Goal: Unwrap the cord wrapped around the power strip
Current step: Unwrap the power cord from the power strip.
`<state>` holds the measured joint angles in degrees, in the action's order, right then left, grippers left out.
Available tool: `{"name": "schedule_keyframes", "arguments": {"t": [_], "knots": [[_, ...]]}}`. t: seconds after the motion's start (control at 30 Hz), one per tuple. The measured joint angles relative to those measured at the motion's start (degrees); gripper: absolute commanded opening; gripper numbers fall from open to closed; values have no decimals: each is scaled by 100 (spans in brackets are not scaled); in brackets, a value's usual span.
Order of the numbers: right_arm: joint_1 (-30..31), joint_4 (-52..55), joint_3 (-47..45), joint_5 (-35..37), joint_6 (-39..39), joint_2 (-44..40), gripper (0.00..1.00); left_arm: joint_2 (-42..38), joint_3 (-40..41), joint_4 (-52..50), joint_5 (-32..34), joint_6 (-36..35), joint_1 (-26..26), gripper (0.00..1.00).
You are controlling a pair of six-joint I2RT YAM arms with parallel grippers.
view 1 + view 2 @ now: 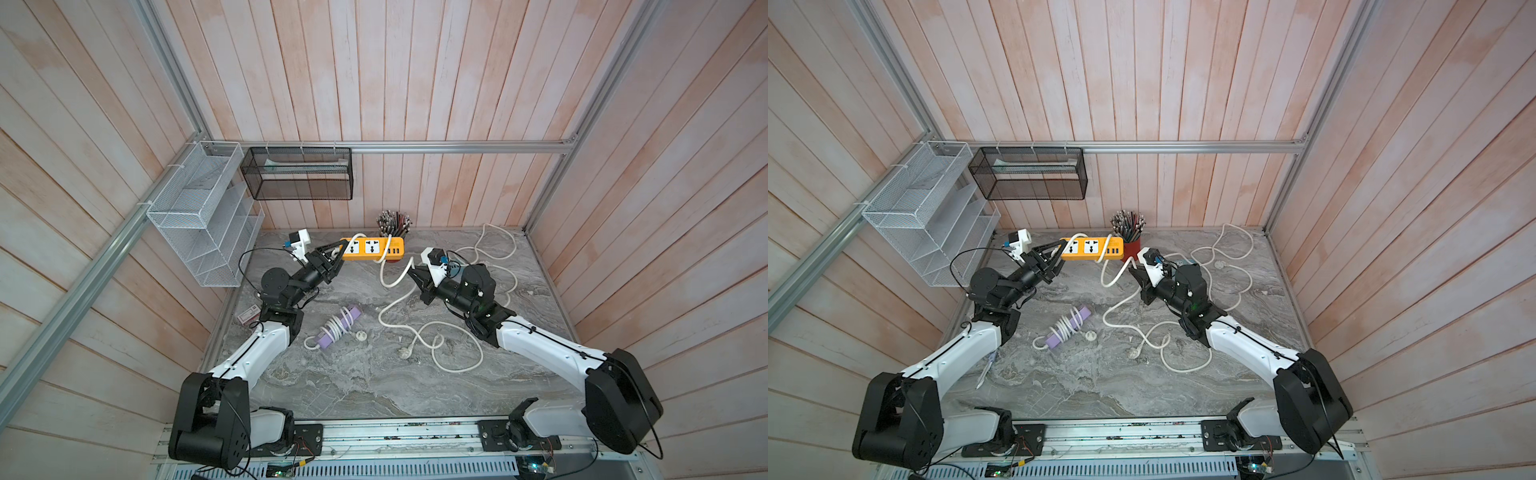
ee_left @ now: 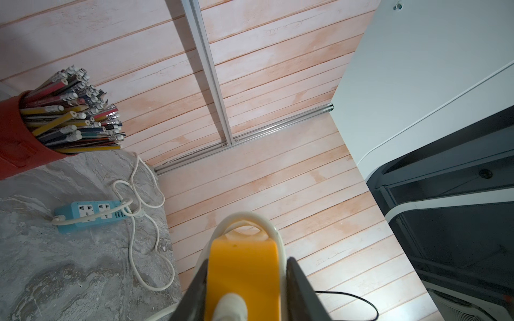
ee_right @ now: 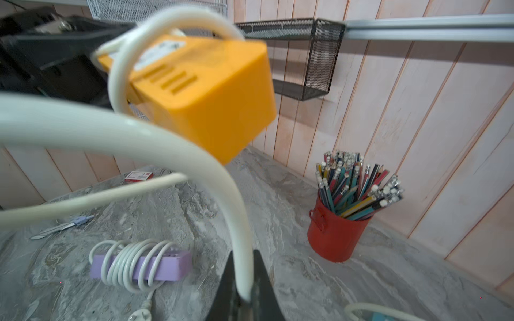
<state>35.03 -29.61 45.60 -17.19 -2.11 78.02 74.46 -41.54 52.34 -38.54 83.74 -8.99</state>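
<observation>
An orange power strip hangs above the back of the table, level. My left gripper is shut on one end of it, its dark fingers pressed against both sides of the orange body. A thick white cord still loops twice around the strip. My right gripper is shut on this cord a short way from the strip. The rest of the cord trails in loose curves over the table to a plug.
A purple power strip with its cord wound round it lies mid-table. A blue power strip lies at the right. A red cup of pencils stands behind the orange strip. A white wire rack and black mesh basket hang at the back left.
</observation>
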Motion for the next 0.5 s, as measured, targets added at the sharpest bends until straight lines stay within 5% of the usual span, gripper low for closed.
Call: {"name": "schedule_keyframes", "arguments": {"t": [0.27,0.5], "knots": [[-295,579,114,-74,337,933,0,0,-133,68,-2,46,22,0],[-1084,1399,1620,-280,861,2258,0,-2,-129,83,-2,55,24,0]]}}
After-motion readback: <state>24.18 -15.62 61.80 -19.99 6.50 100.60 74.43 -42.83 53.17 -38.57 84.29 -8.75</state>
